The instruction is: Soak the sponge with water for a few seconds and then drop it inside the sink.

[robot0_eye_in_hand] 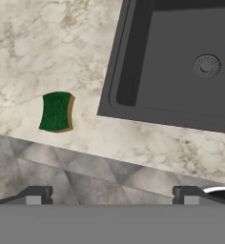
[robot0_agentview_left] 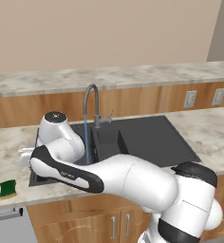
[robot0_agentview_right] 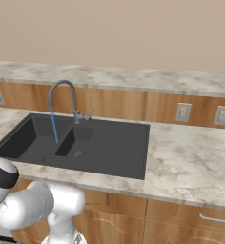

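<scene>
Reaching for the small dark green, yellow-bottomed sponge (robot0_eye_in_hand: 56,111) near the marble counter's (robot0_eye_in_hand: 47,43) front edge, left of the matte black sink (robot0_eye_in_hand: 133,57), the spread, empty gripper (robot0_eye_in_hand: 112,195) might nudge it off.

We saw sponge (robot0_eye_in_hand: 56,111) dark green on top, thin yellow-brown edge on side toward 3 o'clock. Sink (robot0_agentview_right: 109,152) was matte black to dark grey throughout. Water (robot0_agentview_left: 87,142) was thin blue line. Faucet (robot0_agentview_right: 69,97) was grey. Countertop (robot0_eye_in_hand: 47,52) was beige marble, veined brown and grey. Cabinets (robot0_agentview_right: 181,219) were warm wood grain. Wall (robot0_agentview_left: 99,33) was plain tan. Floor (robot0_eye_in_hand: 62,171) showed grey mottled tiles. Arm (robot0_agentview_left: 133,178) was white with dark joints.
</scene>
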